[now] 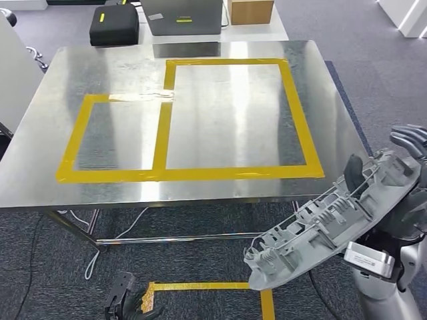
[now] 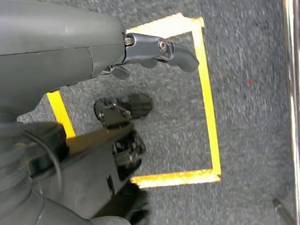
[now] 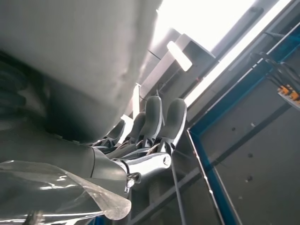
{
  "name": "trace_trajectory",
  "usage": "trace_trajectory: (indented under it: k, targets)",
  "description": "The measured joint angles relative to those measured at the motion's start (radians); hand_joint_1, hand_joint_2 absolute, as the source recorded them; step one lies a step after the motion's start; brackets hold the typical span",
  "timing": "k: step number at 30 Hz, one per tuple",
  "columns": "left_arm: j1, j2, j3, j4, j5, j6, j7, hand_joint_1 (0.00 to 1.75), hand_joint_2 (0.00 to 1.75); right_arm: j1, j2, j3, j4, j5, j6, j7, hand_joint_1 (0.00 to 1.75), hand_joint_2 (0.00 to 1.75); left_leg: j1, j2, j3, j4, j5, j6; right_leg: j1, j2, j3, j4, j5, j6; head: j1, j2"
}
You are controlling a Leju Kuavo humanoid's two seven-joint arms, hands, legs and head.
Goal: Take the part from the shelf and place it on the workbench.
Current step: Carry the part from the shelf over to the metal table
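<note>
Honestly nothing readable here. Behind the tabletop point(image 1: 50, 133) a black case point(image 1: 114, 25) and a grey laptop point(image 1: 182, 16) each carry a small yellow-green sticker, and the laptop has a white one too, but they're way too tiny to read.

The workbench point(image 1: 201, 180) is brushed sheet metal, glossy with glare, marked by matt yellow tape point(image 1: 191, 175). The part point(image 1: 327, 220) looks like matt grey moulded plastic with thin wire pieces. The floor point(image 2: 247, 117) is rough, dark grey carpet.

Steel workbench point(image 1: 45, 133), yellow tape outlines point(image 1: 161, 175)
</note>
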Motion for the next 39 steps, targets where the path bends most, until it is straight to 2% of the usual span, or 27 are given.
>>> trace_trajectory:
  k: [2, 3, 4, 5, 7, 8, 10, 12, 14, 16, 17, 18, 19, 21, 22, 23, 27, 28, 29, 31, 32, 33, 34, 35, 36, 37, 39]
  targets:
    - [0.003, -0.002, 0.000, 0.000, -0.001, 0.000, 0.000, 0.00, 1.75, -0.001, -0.002, -0.001, 0.000, -0.001, 0.003, 0.004, 0.79, 1.75, 0.001, -0.001, 0.032, 0.000, -0.028, -0.001, 0.000, 0.000, -0.063, 0.023, -0.050, 0.005, 0.001, 0.000]
    - [0.004, -0.003, 0.000, 0.000, -0.002, 0.000, 0.001, 0.00, 1.75, -0.002, -0.003, -0.001, 0.000, -0.001, 0.004, 0.006, 0.79, 1.75, 0.002, -0.003, 0.052, 0.000, -0.044, -0.003, 0.000, -0.001, -0.078, -0.003, -0.047, 0.007, 0.001, 0.000]
    - [0.005, -0.003, -0.001, 0.000, -0.002, 0.000, 0.002, 0.00, 1.75, -0.003, -0.004, -0.002, 0.000, -0.002, 0.006, 0.008, 0.79, 1.75, 0.002, -0.004, 0.072, 0.000, -0.060, -0.005, -0.001, -0.001, -0.085, -0.050, -0.010, 0.007, 0.001, 0.000]
    - [0.005, -0.003, -0.001, 0.000, -0.002, 0.000, 0.002, 0.00, 1.75, -0.003, -0.005, -0.004, 0.001, -0.003, 0.008, 0.010, 0.79, 1.75, 0.002, -0.005, 0.092, 0.000, -0.076, -0.008, 0.000, -0.003, -0.089, -0.098, 0.060, 0.005, 0.001, 0.000]
    - [0.006, -0.003, -0.003, 0.000, -0.003, 0.000, 0.005, 0.00, 1.75, -0.006, -0.007, -0.006, 0.005, -0.005, 0.013, 0.014, 0.79, 1.75, 0.002, -0.008, 0.117, -0.001, -0.103, -0.016, 0.005, -0.006, -0.085, -0.166, 0.169, -0.007, -0.002, 0.000]
    - [0.006, -0.003, -0.005, 0.000, -0.003, 0.000, 0.006, 0.00, 1.75, -0.008, -0.008, -0.007, 0.007, -0.006, 0.015, 0.015, 0.79, 1.75, 0.002, -0.008, 0.123, -0.003, -0.111, -0.021, 0.010, -0.007, -0.080, -0.175, 0.192, -0.017, -0.004, 0.000]
    - [0.001, -0.003, -0.009, 0.000, -0.004, -0.001, 0.009, 0.00, 1.75, -0.020, -0.009, -0.012, 0.008, -0.007, 0.017, 0.018, 0.79, 1.75, 0.003, -0.007, 0.122, 0.002, -0.112, -0.030, 0.011, -0.005, -0.062, -0.185, 0.181, -0.034, -0.005, 0.000]
    - [-0.009, -0.005, -0.014, -0.001, -0.007, -0.002, 0.009, 0.00, 1.75, -0.034, -0.011, -0.016, 0.008, -0.009, 0.020, 0.020, 0.79, 1.75, 0.005, -0.001, 0.086, 0.068, -0.088, -0.044, 0.005, -0.007, -0.035, -0.202, 0.170, -0.043, -0.008, 0.000]
    - [-0.012, -0.007, -0.016, -0.001, -0.011, -0.003, 0.011, 0.00, 1.75, -0.040, -0.013, -0.018, 0.011, -0.009, 0.026, 0.025, 0.79, 1.75, 0.013, 0.008, 0.008, 0.191, -0.090, -0.067, 0.000, -0.010, 0.004, -0.220, 0.158, -0.048, -0.011, 0.000]
    - [-0.008, -0.007, -0.017, -0.001, -0.014, -0.003, 0.015, 0.00, 1.75, -0.050, -0.015, -0.020, 0.015, -0.009, 0.036, 0.035, 0.79, 1.75, 0.024, 0.012, -0.065, 0.270, -0.153, -0.079, -0.004, -0.010, 0.043, -0.232, 0.141, -0.049, -0.012, 0.000]
    - [-0.006, -0.008, -0.018, -0.001, -0.015, -0.003, 0.017, 0.00, 1.75, -0.060, -0.017, -0.022, 0.017, -0.010, 0.041, 0.041, 0.79, 1.75, 0.028, 0.012, -0.089, 0.273, -0.181, -0.081, -0.006, -0.009, 0.060, -0.234, 0.130, -0.048, -0.012, 0.000]
    - [-0.006, -0.008, -0.019, -0.001, -0.016, -0.003, 0.017, 0.00, 1.75, -0.072, -0.018, -0.024, 0.019, -0.011, 0.046, 0.047, 0.79, 1.75, 0.029, 0.012, -0.105, 0.253, -0.186, -0.079, -0.008, -0.007, 0.076, -0.236, 0.119, -0.046, -0.012, 0.000]
    - [-0.006, -0.007, -0.020, -0.001, -0.016, -0.003, 0.018, 0.00, 1.75, -0.083, -0.019, -0.026, 0.020, -0.012, 0.049, 0.051, 0.79, 1.75, 0.029, 0.013, -0.111, 0.210, -0.156, -0.075, -0.009, -0.005, 0.091, -0.236, 0.107, -0.042, -0.012, 0.000]
    - [-0.004, -0.006, -0.022, -0.001, -0.016, -0.003, 0.018, 0.00, 1.75, -0.097, -0.020, -0.029, 0.023, -0.015, 0.054, 0.055, 0.79, 1.75, 0.024, 0.012, -0.113, 0.097, -0.016, -0.059, -0.009, -0.003, 0.115, -0.234, 0.082, -0.032, -0.012, 0.000]
    - [-0.002, -0.005, -0.022, -0.001, -0.016, -0.003, 0.019, 0.00, 1.75, -0.102, -0.021, -0.030, 0.026, -0.016, 0.055, 0.056, 0.79, 1.75, 0.021, 0.012, -0.111, 0.057, 0.044, -0.052, -0.007, -0.002, 0.122, -0.232, 0.069, -0.025, -0.011, 0.000]
    - [0.000, -0.004, -0.023, -0.001, -0.017, -0.003, 0.019, 0.00, 1.75, -0.105, -0.022, -0.030, 0.028, -0.016, 0.055, 0.057, 0.79, 1.75, 0.018, 0.012, -0.111, 0.038, 0.080, -0.048, -0.007, -0.001, 0.123, -0.231, 0.060, -0.019, -0.012, 0.000]
    - [-0.011, -0.006, -0.024, -0.001, -0.022, -0.002, 0.021, 0.00, 1.75, -0.134, -0.031, -0.038, 0.033, -0.017, 0.059, 0.065, 0.79, 1.75, 0.019, 0.011, -0.096, 0.025, 0.079, -0.037, -0.008, -0.004, 0.125, -0.219, 0.027, 0.001, -0.010, 0.000]
    - [-0.015, -0.006, -0.024, -0.002, -0.023, -0.002, 0.021, 0.00, 1.75, -0.146, -0.035, -0.043, 0.034, -0.018, 0.060, 0.068, 0.79, 1.75, 0.021, 0.011, -0.091, 0.020, 0.076, -0.033, -0.008, -0.004, 0.105, -0.181, 0.006, 0.004, -0.009, 0.000]
    - [-0.018, -0.008, -0.024, -0.002, -0.023, -0.002, 0.021, 0.00, 1.75, -0.155, -0.038, -0.047, 0.036, -0.020, 0.062, 0.070, 0.79, 1.75, 0.022, 0.011, -0.087, 0.017, 0.074, -0.029, -0.008, -0.005, 0.068, -0.121, -0.019, 0.006, -0.008, 0.000]
    - [-0.020, -0.011, -0.025, -0.002, -0.025, -0.002, 0.022, 0.00, 1.75, -0.164, -0.043, -0.053, 0.041, -0.024, 0.066, 0.075, 0.79, 1.75, 0.022, 0.011, -0.084, 0.017, 0.067, -0.024, -0.008, -0.005, -0.025, 0.014, -0.059, 0.009, -0.007, 0.000]
    - [-0.020, -0.012, -0.025, -0.002, -0.026, -0.002, 0.023, 0.00, 1.75, -0.165, -0.044, -0.055, 0.045, -0.026, 0.068, 0.076, 0.79, 1.75, 0.022, 0.010, -0.082, 0.018, 0.063, -0.023, -0.008, -0.005, -0.060, 0.050, -0.053, 0.011, -0.007, 0.000]
    - [-0.019, -0.012, -0.026, -0.002, -0.027, -0.002, 0.024, 0.00, 1.75, -0.167, -0.045, -0.057, 0.048, -0.027, 0.069, 0.077, 0.79, 1.75, 0.022, 0.009, -0.079, 0.018, 0.060, -0.024, -0.009, -0.005, -0.077, 0.046, -0.025, 0.012, -0.007, 0.000]
    - [-0.019, -0.012, -0.026, -0.002, -0.028, -0.002, 0.024, 0.00, 1.75, -0.171, -0.045, -0.059, 0.051, -0.028, 0.070, 0.077, 0.79, 1.75, 0.023, 0.008, -0.075, 0.019, 0.056, -0.026, -0.010, -0.005, -0.074, 0.005, 0.021, 0.014, -0.007, 0.000]
    - [-0.020, -0.012, -0.026, -0.002, -0.030, -0.002, 0.024, 0.00, 1.75, -0.176, -0.046, -0.062, 0.054, -0.028, 0.071, 0.078, 0.79, 1.75, 0.023, 0.006, -0.071, 0.021, 0.052, -0.030, -0.011, -0.007, -0.058, -0.060, 0.072, 0.015, -0.007, 0.000]
    - [-0.021, -0.012, -0.027, -0.002, -0.032, -0.002, 0.024, 0.00, 1.75, -0.184, -0.047, -0.064, 0.056, -0.028, 0.072, 0.080, 0.79, 1.75, 0.021, 0.005, -0.068, 0.025, 0.048, -0.035, -0.011, -0.008, -0.038, -0.122, 0.108, 0.015, -0.007, 0.000]
    - [-0.022, -0.012, -0.028, -0.002, -0.034, -0.002, 0.025, 0.00, 1.75, -0.192, -0.048, -0.066, 0.059, -0.028, 0.075, 0.082, 0.79, 1.75, 0.020, 0.003, -0.068, 0.028, 0.045, -0.040, -0.011, -0.008, -0.020, -0.166, 0.131, 0.012, -0.007, 0.000]
    - [-0.023, -0.011, -0.032, -0.002, -0.036, -0.003, 0.028, 0.00, 1.75, -0.208, -0.049, -0.069, 0.066, -0.028, 0.084, 0.089, 0.79, 1.75, 0.014, 0.002, -0.070, 0.033, 0.044, -0.039, -0.009, -0.006, -0.006, -0.195, 0.138, 0.004, -0.008, 0.000]
